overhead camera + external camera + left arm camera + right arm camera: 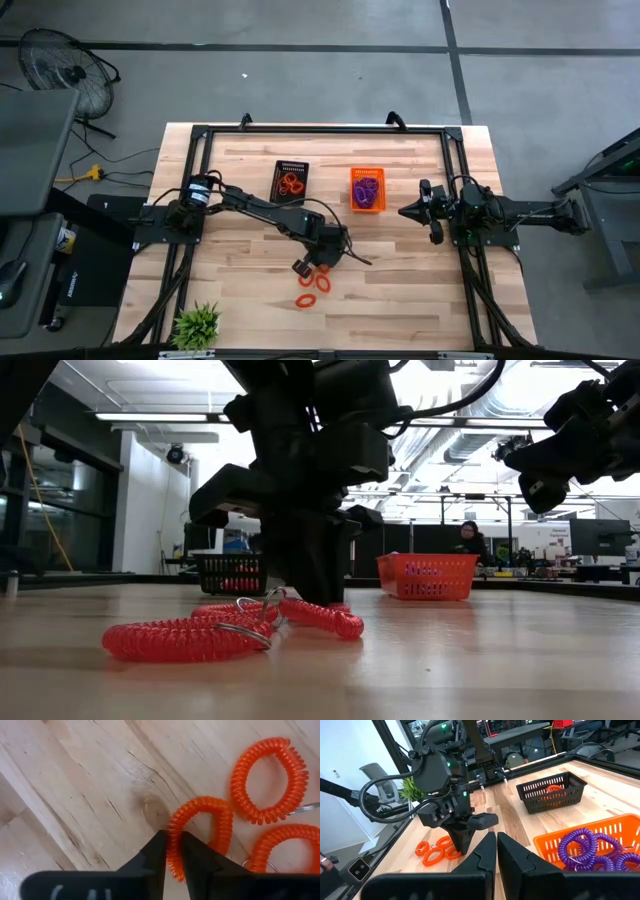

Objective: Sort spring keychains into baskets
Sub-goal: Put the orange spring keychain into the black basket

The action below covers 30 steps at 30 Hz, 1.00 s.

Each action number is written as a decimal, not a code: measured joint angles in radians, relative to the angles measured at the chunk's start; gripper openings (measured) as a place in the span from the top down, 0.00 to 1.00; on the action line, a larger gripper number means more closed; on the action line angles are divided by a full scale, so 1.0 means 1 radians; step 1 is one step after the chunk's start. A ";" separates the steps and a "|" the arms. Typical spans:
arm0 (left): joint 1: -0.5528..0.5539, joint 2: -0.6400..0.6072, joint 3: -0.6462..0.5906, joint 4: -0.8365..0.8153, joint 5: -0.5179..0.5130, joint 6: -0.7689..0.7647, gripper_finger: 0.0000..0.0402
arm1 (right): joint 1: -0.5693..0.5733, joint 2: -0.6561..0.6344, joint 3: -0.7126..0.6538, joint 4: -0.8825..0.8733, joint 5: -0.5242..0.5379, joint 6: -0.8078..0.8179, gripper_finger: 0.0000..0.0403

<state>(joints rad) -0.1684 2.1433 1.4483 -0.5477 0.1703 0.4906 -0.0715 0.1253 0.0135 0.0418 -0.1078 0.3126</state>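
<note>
Knotty plank table [90, 795], left pincer [172, 851] pinching ribbed orange coil loop [200, 827]; right pincer [496, 845] narrow.

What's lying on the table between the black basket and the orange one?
Nothing: in the high view only bare wood separates the black basket from the orange basket.

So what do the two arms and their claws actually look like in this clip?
Both arms are dark, near black, built of chunky jointed segments. Black cables loop loosely off the left arm, and a silver-and-blue round fitting sits near its base. Each claw, left claw and right claw, has two black wedge-shaped fingers tapering to tips.
</note>
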 joint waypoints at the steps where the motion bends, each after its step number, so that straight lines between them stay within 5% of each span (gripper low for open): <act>1: 0.000 0.000 0.000 0.002 0.000 -0.010 0.89 | 0.000 0.000 0.000 0.000 0.000 0.000 0.97; 11: 0.000 -0.019 0.014 0.005 -0.007 -0.104 0.93 | 0.000 0.000 0.000 0.000 0.000 0.000 0.97; 30: 0.080 -0.013 0.433 -0.506 -0.065 -0.573 0.94 | 0.000 -0.001 0.000 0.001 0.000 0.000 0.97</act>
<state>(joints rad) -0.0884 2.1307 1.8808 -1.0537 0.1049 -0.0820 -0.0715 0.1246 0.0135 0.0429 -0.1082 0.3122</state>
